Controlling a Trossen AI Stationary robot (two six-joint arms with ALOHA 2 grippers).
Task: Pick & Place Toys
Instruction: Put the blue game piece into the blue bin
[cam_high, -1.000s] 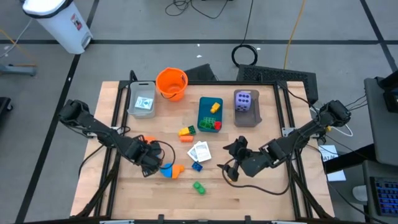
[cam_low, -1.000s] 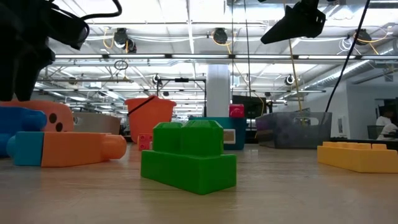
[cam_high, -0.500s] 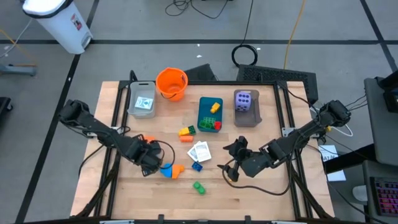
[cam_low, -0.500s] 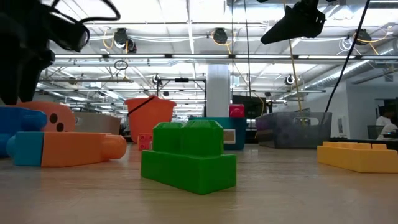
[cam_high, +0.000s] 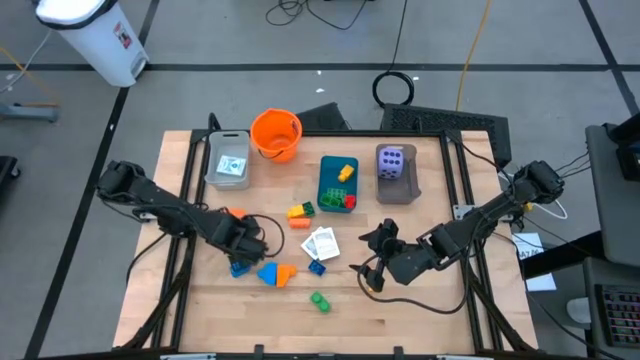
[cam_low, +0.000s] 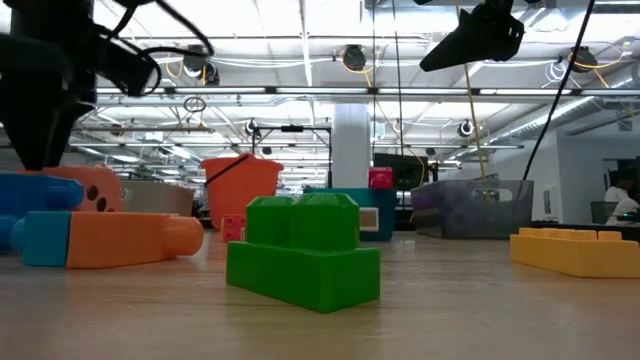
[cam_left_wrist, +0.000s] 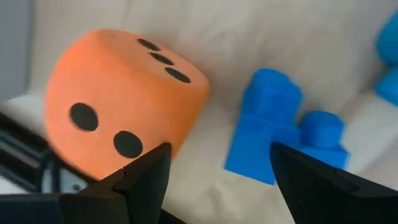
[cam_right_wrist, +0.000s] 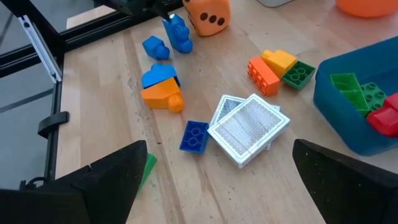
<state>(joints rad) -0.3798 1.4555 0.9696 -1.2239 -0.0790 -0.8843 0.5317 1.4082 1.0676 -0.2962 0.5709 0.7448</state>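
Both wrist views show orange die (cam_left_wrist: 118, 109) pips, blue brick (cam_left_wrist: 280, 137) beside

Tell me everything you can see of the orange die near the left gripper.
The orange die is a large cube with rounded corners and a matte, foam-like look, bearing black pips: one face shows three in a diagonal row, another shows two. It sits on the wooden table, apart from a blue brick beside it. The left gripper hovers just over it, fingers open, one fingertip at the die's lower edge; whether it touches I cannot tell. In the right wrist view it stands by two blue bricks.
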